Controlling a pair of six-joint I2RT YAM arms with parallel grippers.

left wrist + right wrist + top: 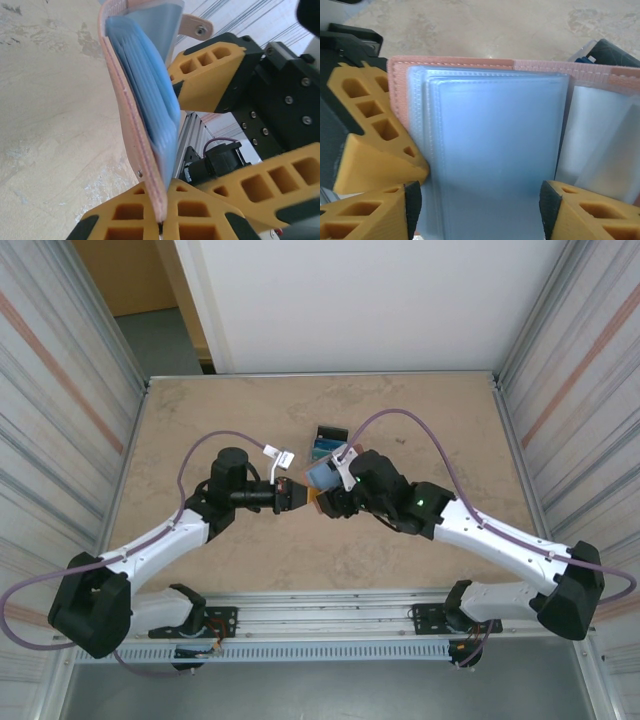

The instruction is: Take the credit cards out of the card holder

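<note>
Grip check: left tool (161, 220) is clamped shut on the bottom edge of the small folding card holder (135, 125), salmon-brown leather outside with blue-grey clear sleeves (495, 140) inside. It holds the holder upright above the beige mottled worktop (200, 420). Right tool (480, 205) stands open, one finger at each side of the front sleeve, gripping nothing. A small open box with black and teal contents stands on the worktop just beyond. Cannot tell whether a card sits in the sleeves. Judgement: pinch card plastic alone, not sleeve film. Draw straight along the pocket mouth. The left pinch needs firmness, or the holder may twist.
</note>
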